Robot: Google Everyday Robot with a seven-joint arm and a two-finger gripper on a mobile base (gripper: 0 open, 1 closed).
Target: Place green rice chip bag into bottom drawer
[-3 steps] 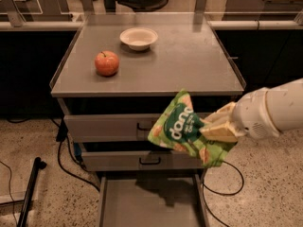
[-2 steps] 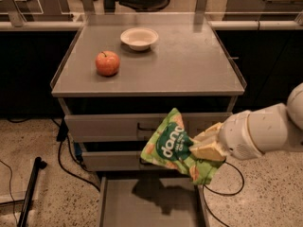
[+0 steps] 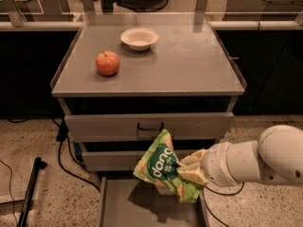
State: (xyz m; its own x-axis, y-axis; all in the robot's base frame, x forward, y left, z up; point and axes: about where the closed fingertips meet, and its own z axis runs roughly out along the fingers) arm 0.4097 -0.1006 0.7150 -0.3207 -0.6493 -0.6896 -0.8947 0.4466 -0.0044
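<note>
The tool (image 3: 188, 168) reaches in from the right at the end of the white arm (image 3: 246, 162). Its fingers (image 3: 191, 175) are clamped on the right edge of the green rice chip bag (image 3: 158, 167). The bag hangs tilted in the air, above the open bottom drawer (image 3: 123, 207) and in front of the middle drawer (image 3: 104, 161). The bag does not touch the drawer floor. The top drawer (image 3: 104, 126) is closed. On the tabletop (image 3: 189, 65), an apple (image 3: 108, 63) sits near left and a bowl (image 3: 139, 38) sits farther back.
</note>
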